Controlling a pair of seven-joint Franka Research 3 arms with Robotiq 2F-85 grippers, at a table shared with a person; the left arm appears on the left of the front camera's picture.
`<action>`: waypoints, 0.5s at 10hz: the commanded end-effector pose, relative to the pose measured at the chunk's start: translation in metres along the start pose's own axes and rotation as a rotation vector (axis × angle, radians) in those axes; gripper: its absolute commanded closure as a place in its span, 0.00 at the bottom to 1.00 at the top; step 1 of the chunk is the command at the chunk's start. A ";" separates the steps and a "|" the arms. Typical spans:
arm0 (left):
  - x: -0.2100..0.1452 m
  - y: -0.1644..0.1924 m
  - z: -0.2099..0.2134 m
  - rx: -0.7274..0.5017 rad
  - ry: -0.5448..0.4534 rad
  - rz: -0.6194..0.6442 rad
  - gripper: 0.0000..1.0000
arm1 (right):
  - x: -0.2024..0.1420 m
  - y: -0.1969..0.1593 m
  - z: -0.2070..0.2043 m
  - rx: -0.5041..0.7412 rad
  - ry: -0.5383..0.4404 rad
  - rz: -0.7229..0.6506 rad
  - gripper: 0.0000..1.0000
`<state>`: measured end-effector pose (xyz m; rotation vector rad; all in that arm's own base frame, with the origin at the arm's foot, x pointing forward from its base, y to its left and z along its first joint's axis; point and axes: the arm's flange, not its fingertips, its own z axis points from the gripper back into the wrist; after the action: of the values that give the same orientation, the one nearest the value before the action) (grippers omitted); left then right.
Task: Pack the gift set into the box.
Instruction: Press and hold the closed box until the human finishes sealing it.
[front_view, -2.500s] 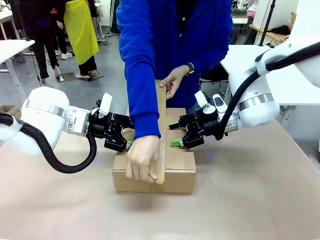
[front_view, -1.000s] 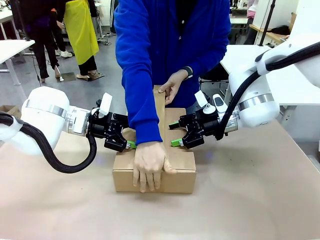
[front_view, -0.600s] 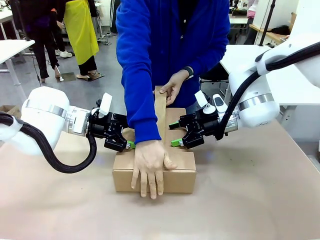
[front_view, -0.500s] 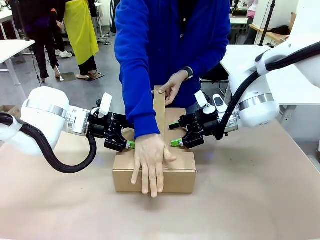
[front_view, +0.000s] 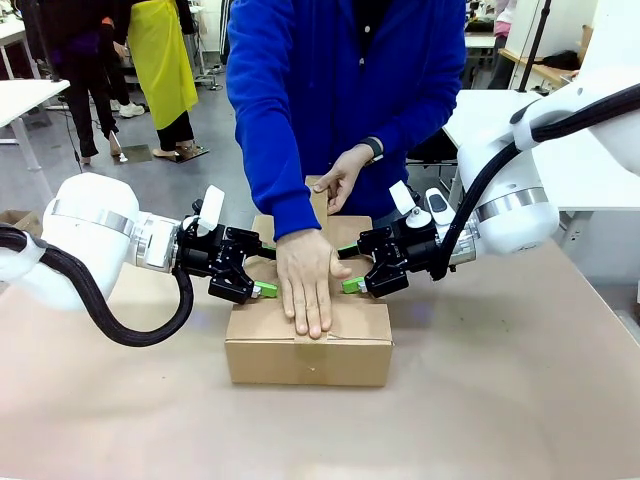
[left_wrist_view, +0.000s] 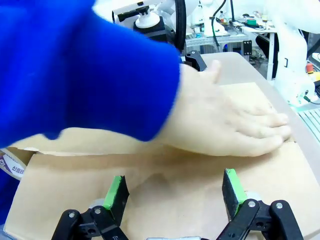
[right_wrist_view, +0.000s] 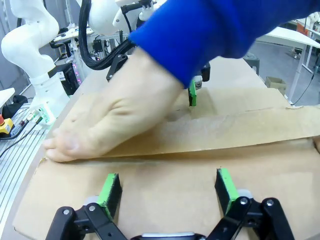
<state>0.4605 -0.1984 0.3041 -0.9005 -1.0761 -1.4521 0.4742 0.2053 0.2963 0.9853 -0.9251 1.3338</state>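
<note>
The box (front_view: 308, 335) sits closed in the middle of the counter (front_view: 500, 400), and the person's hand (front_view: 308, 283) lies flat on its top, pressing a strip of brown tape (front_view: 318, 205) down along the seam where the flaps meet; the other hand (front_view: 338, 178) holds the tape's far end up behind the box, probably to keep it taut and straight while it sticks. The left gripper (front_view: 258, 289) and the right gripper (front_view: 350, 284) come in from either side, each with its jaws spread wide and holding nothing, green pads low over the flap on its own side of the seam. Judging from that placing, they are there to keep the flaps level so the tape can bridge them, though whether the pads actually touch the cardboard cannot be told. In the left wrist view the jaws stand apart over bare cardboard, with the blue sleeve (left_wrist_view: 85, 70) covering much of the far side. The gift set is presumably inside, hidden by the shut flaps, so its position cannot be checked. The tape roll is mostly hidden behind the arm.
</note>
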 end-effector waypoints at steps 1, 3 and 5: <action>-0.002 -0.002 0.000 0.007 0.005 0.005 0.02 | -0.003 0.001 -0.001 -0.005 0.002 0.022 0.00; -0.002 -0.002 0.000 0.007 0.005 0.005 0.02 | -0.003 0.001 -0.001 -0.005 0.002 0.022 0.00; -0.002 -0.002 0.000 0.007 0.005 0.005 0.02 | -0.003 0.001 -0.001 -0.005 0.002 0.022 0.00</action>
<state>0.4605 -0.1983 0.3034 -0.9003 -1.0748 -1.4513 0.4740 0.2052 0.2959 0.9854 -0.9246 1.3339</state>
